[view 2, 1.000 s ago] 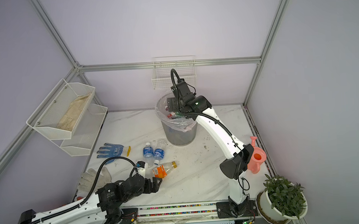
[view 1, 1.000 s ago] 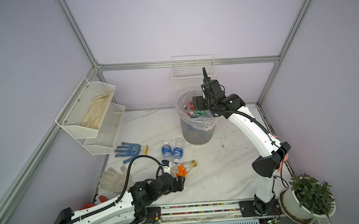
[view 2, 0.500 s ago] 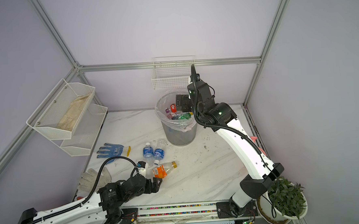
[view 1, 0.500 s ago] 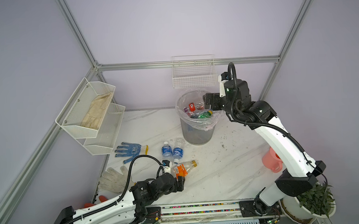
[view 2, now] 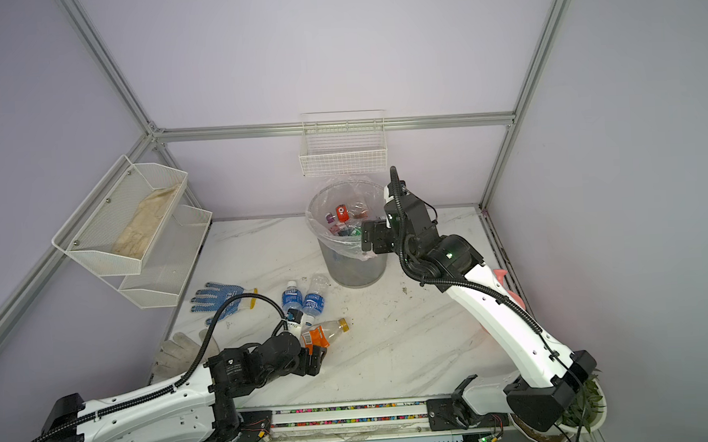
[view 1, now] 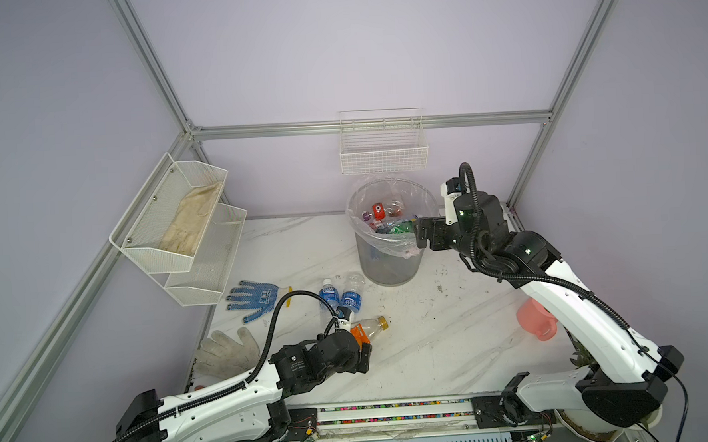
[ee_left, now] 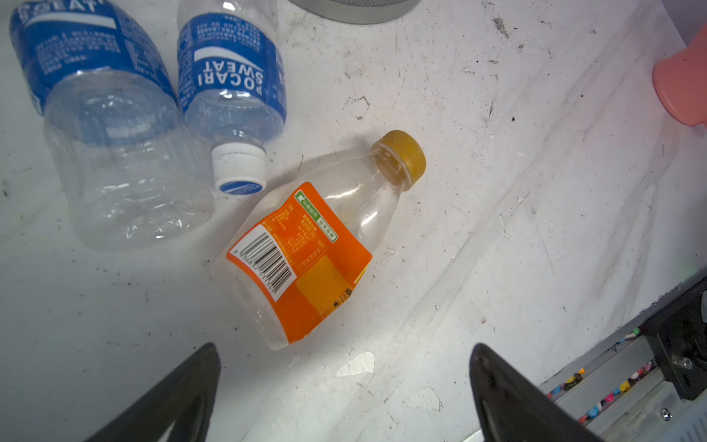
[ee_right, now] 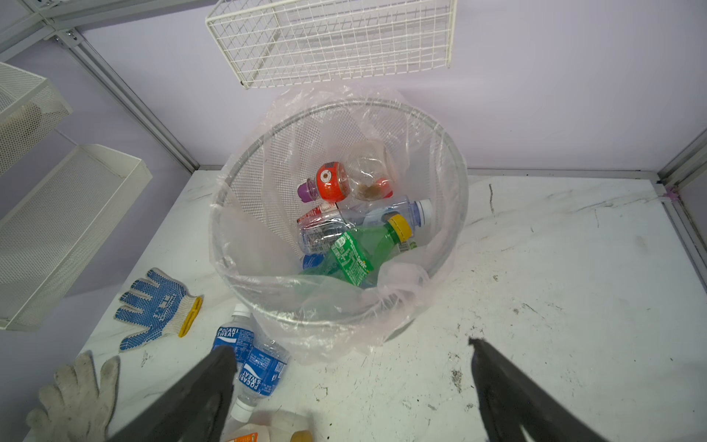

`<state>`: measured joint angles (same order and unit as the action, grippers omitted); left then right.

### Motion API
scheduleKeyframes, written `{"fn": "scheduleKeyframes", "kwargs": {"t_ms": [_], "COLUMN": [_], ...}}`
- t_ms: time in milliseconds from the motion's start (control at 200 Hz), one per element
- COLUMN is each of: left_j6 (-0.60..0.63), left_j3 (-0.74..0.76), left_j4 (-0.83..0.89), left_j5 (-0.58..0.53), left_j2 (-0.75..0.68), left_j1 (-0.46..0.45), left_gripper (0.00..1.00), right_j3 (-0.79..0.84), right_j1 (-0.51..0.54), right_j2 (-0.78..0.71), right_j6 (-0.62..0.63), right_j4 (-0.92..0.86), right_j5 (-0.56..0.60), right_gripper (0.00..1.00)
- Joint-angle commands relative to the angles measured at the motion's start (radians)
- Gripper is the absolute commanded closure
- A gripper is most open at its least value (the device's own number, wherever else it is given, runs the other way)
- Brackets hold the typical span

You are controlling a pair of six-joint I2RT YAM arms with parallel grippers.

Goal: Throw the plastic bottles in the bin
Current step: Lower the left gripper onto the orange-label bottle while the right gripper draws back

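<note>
The bin (view 1: 388, 266) (view 2: 352, 268) (ee_right: 264, 168) stands at the back with several plastic bottles inside, among them a green one (ee_right: 352, 256) and a red-labelled one (ee_right: 331, 187). On the table lie two blue-labelled bottles (view 1: 329, 296) (view 1: 351, 300) (ee_left: 233, 88) and an orange-labelled bottle (view 1: 368, 327) (view 2: 325, 331) (ee_left: 306, 252). My left gripper (view 1: 363, 356) (ee_left: 344, 348) is open and empty just short of the orange bottle's base. Open and empty too, my right gripper (view 1: 421, 235) (ee_right: 350, 346) hangs beside the bin's right rim.
A blue dotted glove (view 1: 256, 298) and a white glove (view 1: 226, 351) lie at the left. A pink watering can (view 1: 534, 320) stands behind the right arm. White baskets hang on the back wall (view 1: 383, 145) and the left wall (view 1: 177, 214). A potted plant (view 2: 582, 401) is at the front right.
My right arm has swung back to the right, from over the bin to beside its right rim, with the gripper open. The left arm has moved slightly to the right.
</note>
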<state>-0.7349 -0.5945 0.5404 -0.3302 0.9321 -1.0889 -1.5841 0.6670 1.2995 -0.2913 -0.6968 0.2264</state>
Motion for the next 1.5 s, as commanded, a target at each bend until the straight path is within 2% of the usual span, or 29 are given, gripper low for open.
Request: {"fn": "scheduleKeyframes", "kwargs": {"t_ms": [0, 275, 550, 1110, 1495], "left_j6": [0.133, 0.284, 0.375, 0.445, 0.471], "left_j3": [-0.137, -0.252, -0.318, -0.409, -0.461], "left_j4": [-0.006, 0.014, 0.0, -0.034, -0.019], "left_j5": [-0.04, -0.049, 0.024, 0.198, 0.22], "left_j2": [0.025, 0.15, 0.293, 0.535, 0.671], "left_j1": [-0.004, 0.023, 0.081, 0.194, 0.213], "left_gripper": [0.0, 0.0, 0.0, 0.0, 0.0], "right_j3": [0.069, 0.165, 0.329, 0.475, 0.541], "right_j1": [0.002, 0.002, 0.002, 0.002, 0.002], "right_j2": [-0.045, -0.119, -0.214, -0.295, -0.338], "right_j6": [-0.02, -0.029, -0.087, -0.156, -0.185], "right_j4": [0.036, 0.044, 0.105, 0.103, 0.099], "right_j5": [-0.013, -0.046, -0.083, -0.09, -0.102], "right_gripper": [0.03, 0.03, 0.03, 0.03, 0.03]}}
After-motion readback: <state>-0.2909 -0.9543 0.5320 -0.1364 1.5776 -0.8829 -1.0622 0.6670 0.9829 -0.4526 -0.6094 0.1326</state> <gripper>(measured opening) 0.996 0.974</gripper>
